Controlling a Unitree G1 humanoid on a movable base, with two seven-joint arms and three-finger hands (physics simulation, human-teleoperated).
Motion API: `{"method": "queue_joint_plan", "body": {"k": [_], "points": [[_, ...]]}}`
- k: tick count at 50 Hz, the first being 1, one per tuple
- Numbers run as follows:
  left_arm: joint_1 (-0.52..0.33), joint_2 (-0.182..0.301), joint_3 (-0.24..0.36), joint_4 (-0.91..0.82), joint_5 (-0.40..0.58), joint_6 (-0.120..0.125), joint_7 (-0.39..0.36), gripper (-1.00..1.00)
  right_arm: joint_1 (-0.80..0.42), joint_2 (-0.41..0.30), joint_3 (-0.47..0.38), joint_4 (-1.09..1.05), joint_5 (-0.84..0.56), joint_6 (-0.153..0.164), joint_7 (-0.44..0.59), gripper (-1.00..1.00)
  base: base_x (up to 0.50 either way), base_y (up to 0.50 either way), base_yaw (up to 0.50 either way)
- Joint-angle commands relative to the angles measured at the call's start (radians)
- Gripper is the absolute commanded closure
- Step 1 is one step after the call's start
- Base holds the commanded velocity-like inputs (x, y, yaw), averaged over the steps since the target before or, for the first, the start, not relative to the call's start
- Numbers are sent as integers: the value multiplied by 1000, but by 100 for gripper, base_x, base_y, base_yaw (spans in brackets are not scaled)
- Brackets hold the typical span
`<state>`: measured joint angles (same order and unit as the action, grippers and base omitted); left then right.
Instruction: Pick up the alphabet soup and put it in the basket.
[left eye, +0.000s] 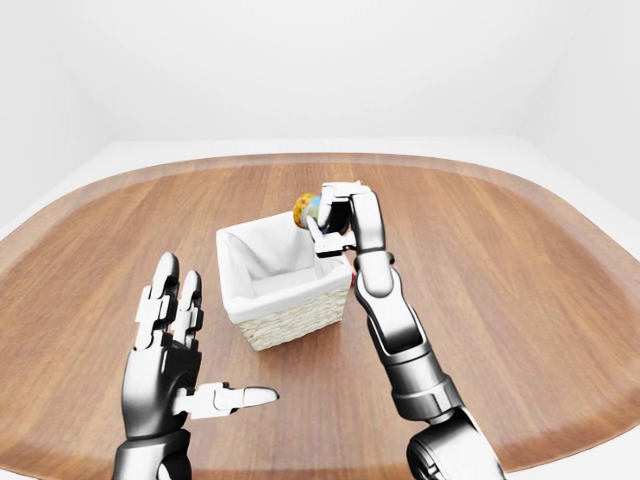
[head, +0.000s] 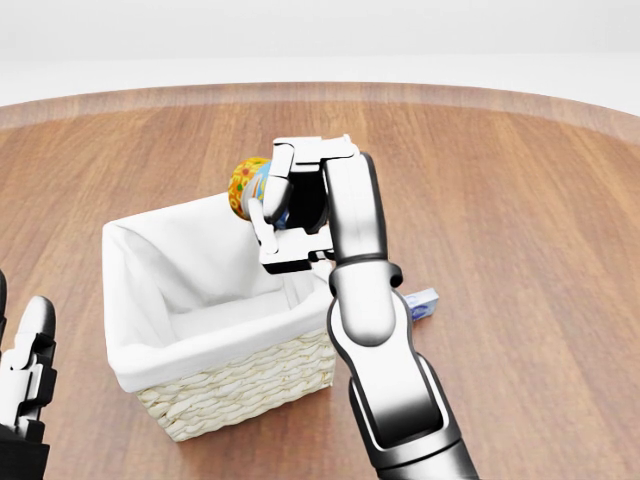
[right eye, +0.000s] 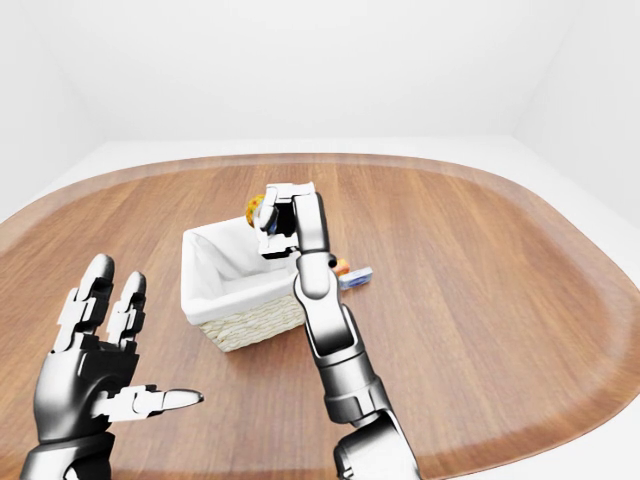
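The soup can (head: 250, 186) is up in the air in your right hand (head: 292, 208), fingers clamped around it, and it's hanging right over the top right corner of the basket (head: 155, 385) in the head view. The can lies tipped on its side, long axis roughly level and pointing left out of the hand, with the yellow flowery end toward the left of the view, so it sticks out of the fingers toward the middle of the basket's opening. That's the bit that matters: the can sits on the basket side of your hand while the palm and wrist hang over the right rim, so I'd guess you want a touch more leftward reach before letting go, or it might clip the cloth lining (head: 180, 290) at that corner. Your left hand (left eye: 165, 365) is way off, low at the left of the left-eye view, fingers spread and holding nothing. A small blue-and-white box (head: 423, 302) peeks out on the wooden table (head: 520, 220) just right of your forearm.
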<state>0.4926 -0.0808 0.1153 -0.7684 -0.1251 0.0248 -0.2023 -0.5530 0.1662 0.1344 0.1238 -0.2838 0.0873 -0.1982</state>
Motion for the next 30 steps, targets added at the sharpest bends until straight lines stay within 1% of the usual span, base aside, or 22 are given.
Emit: {"method": "queue_joint_plan", "body": {"k": [1,9,10,11,21,23,30], "points": [[-2,-2,11,-5,-10,6,-8,-100,-74,53,17,134,-9,0,-38,100,0,0,0],[-3,-6,13,-5,-8,7,-11,-100,-79,60,14,151,-15,0,-38,100,0,0,0],[3,-6,16,-12,-14,7,-16,-100,-130,80,26,313,-40,0,-95,100,0,0,0],[4,-8,16,-12,-13,6,-17,-100,-145,84,18,345,-43,0,-101,100,0,0,0],[6,-13,19,-11,-13,2,-24,-100,-227,102,-6,456,-42,0,-136,100,0,0,0],[8,-14,22,-13,-16,2,-26,-100,-248,109,-3,509,-52,0,-162,100,0,0,0],[8,-19,29,-15,-18,3,-34,-100,-268,125,-4,621,-76,0,-200,100,0,0,0]]}}
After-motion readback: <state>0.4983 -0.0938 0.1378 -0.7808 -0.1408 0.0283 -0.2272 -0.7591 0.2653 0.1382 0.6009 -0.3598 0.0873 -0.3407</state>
